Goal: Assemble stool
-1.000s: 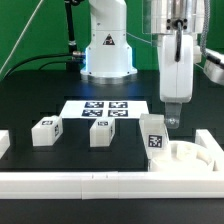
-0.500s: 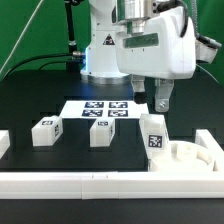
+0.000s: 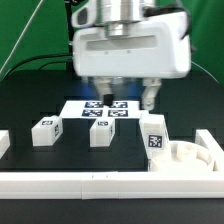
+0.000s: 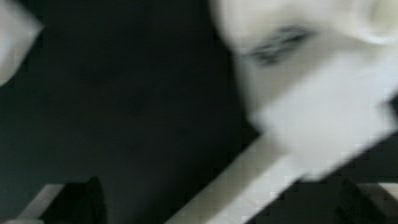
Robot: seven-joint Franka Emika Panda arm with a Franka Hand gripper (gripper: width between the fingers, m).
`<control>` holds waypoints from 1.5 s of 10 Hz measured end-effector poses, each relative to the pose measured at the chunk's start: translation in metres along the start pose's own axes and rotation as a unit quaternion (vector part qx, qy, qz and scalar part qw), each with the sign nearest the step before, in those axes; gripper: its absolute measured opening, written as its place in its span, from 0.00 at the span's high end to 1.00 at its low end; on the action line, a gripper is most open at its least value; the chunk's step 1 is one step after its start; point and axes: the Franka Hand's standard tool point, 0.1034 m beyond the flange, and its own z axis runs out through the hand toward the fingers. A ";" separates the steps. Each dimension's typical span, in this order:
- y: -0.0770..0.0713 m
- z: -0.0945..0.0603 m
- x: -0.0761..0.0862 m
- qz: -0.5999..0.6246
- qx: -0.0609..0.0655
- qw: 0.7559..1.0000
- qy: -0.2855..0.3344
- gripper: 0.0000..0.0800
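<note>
Presently: gripper (image 3: pixel 123 98) empty above the table near the white rail, stool parts loose on the table (image 3: pixel 25 110).
The jaws stand fully apart with nothing between them, clear of every part. The seat disc (image 3: pixel 192 157) lies at the exterior view's right, against the long white rail (image 3: pixel 90 184). An upright leg (image 3: pixel 153 137) stands at the disc's edge; whether it is socketed cannot be told. The left leg (image 3: pixel 45 131) and the middle leg (image 3: pixel 102 133) sit apart on the black table, near the marker board. The wrist view is too blurred to use. Judgement: the parts look to be stiff, light moulded plastic with smooth faces, liable to slip or tip. A leg is best taken square across its flat opposed sides, and the disc by its rim.
</note>
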 end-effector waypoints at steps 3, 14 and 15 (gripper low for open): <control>0.014 -0.002 0.002 -0.099 -0.004 0.995 -0.030 0.19; 0.055 0.009 -0.023 -0.097 -0.030 0.915 -0.390 0.19; 0.065 0.016 -0.026 -0.087 -0.037 0.896 -0.434 0.19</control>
